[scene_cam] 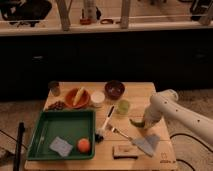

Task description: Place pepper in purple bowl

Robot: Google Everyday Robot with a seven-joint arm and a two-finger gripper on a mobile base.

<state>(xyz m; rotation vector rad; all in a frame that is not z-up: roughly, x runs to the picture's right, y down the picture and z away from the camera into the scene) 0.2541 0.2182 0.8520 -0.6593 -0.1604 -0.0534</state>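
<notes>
The pepper is a small curved green shape lying on the wooden table, right of centre. My gripper points down at the end of the white arm and sits right at the pepper's right end, touching or almost touching it. The purple bowl stands at the back of the table, up and to the left of the gripper, with the pale green cup between them.
An orange bowl with a yellow item and a white cup stand left of the purple bowl. A green tray holds an orange fruit and a blue sponge. A brush, a fork, a grey cloth and a block lie near the front.
</notes>
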